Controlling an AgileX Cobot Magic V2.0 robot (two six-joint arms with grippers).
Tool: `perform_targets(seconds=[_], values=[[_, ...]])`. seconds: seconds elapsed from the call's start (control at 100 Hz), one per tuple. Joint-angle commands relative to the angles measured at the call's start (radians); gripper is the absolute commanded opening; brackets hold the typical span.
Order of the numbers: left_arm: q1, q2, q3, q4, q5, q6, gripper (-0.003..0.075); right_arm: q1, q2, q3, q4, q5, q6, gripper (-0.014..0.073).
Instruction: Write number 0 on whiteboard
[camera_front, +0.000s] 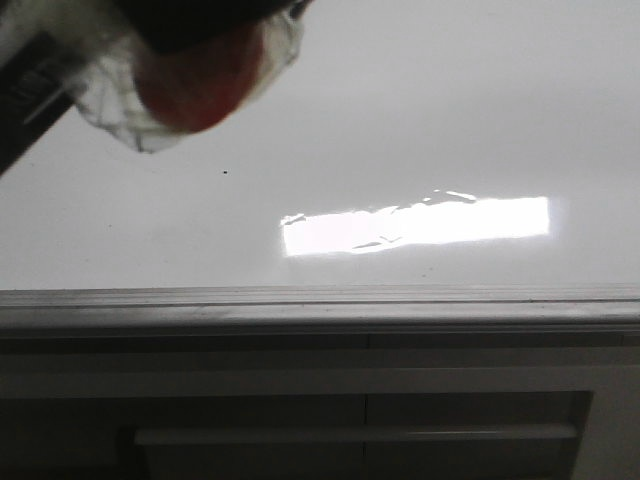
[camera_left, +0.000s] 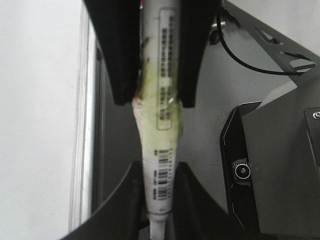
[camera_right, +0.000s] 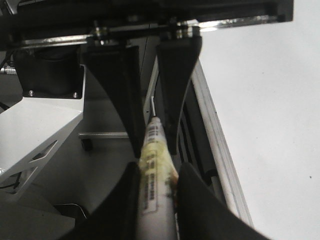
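Glossy white whiteboard with grey metal edge strip; matt black plastic tool fingers.

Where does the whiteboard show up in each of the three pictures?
Front view: the whiteboard fills the upper part, above its grey edge strip.
Left wrist view: the white area beyond the edge strip, on the side away from the marker.
Right wrist view: the white area beyond the edge strip.
Shared landmark: the edge strip.

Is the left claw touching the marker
Touching. In the left wrist view, the left claw has both fingers pressed against the marker.
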Motion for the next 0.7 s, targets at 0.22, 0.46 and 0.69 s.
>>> perform_targets(seconds=[0.22, 0.46, 0.69], values=[[-0.007, -0.008, -0.037, -0.116, -0.092, -0.001, 0.0246, -0.004, -0.008, -0.037, 0.015, -0.075, 0.005, -0.0076], [-0.007, -0.086, -0.046, -0.154, -0.178, -0.065, 0.0435, -0.029, -0.028, -0.033, 0.006, -0.069, 0.006, -0.0075], [-0.001, -0.327, 0.015, -0.073, -0.332, -0.255, 0.0235, -0.265, -0.177, 0.024, 0.006, -0.038, 0.017, -0.0059]])
